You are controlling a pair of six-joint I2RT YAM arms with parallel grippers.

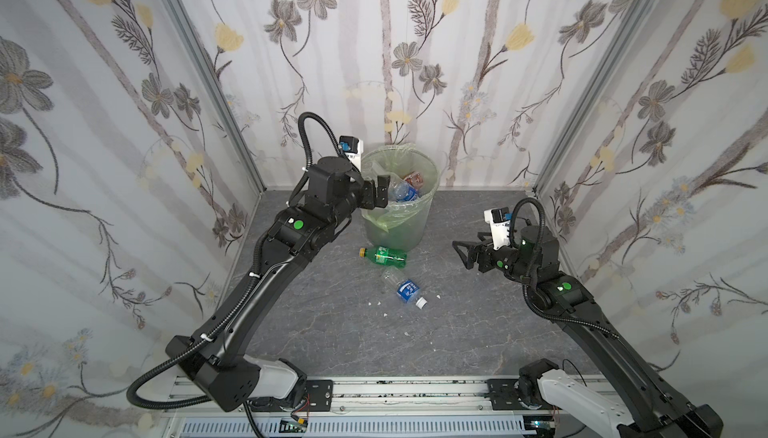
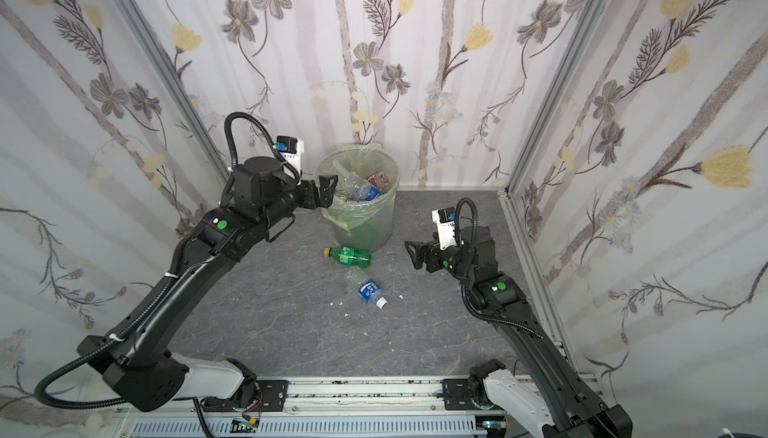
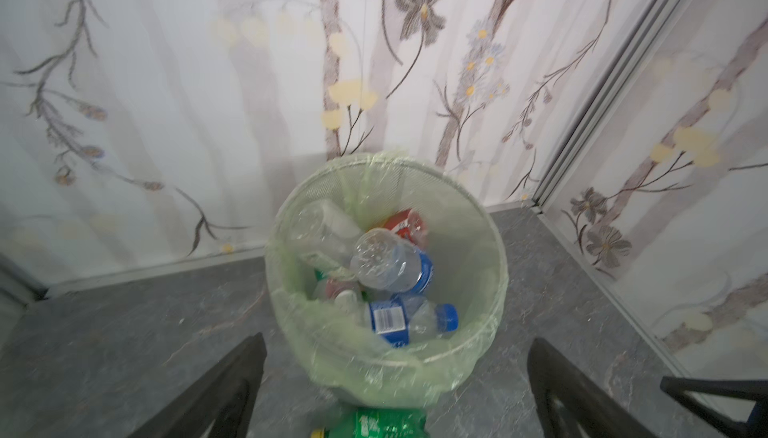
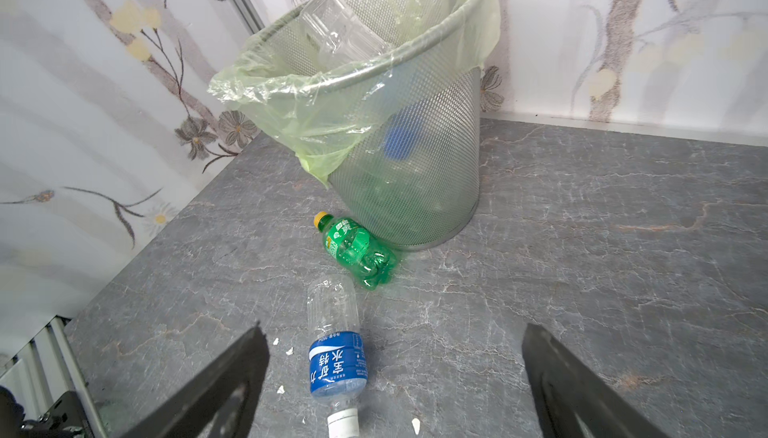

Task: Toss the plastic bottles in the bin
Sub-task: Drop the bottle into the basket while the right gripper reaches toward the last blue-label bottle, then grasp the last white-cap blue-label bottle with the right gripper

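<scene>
Flowered wallpaper (image 1: 415,61) closes in a grey, stone-patterned tabletop (image 1: 457,332) on three sides.

Nearest of the task's things is a clear bottle (image 1: 405,288) with a blue label. It lies on its side near the middle of the tabletop, white cap toward the front, with a few white scraps (image 1: 376,303) beside it. Just beyond it a green bottle (image 1: 384,256) also lies on its side, yellow cap pointing left, at the foot of the bin (image 1: 399,232); whether it touches the mesh wall I cannot tell.

Level with the green bottle, off to the right, the right tool (image 1: 462,253) hangs low over the tabletop. Its jaws stand apart and empty, aimed toward the two loose bottles.

Farther back, the left tool (image 1: 381,193) is raised at the bin's near-left rim, jaws wide apart with nothing between them.

The bin stands against the back wall, its green liner folded over the rim. Inside is a heap of bottles (image 3: 390,265): clear ones with blue labels, a red-labelled one and a bare clear one leaning on the inner wall.

The task looks mostly done, with only the two bottles on the tabletop left to throw in. The right tool seems better placed for the clear one.
</scene>
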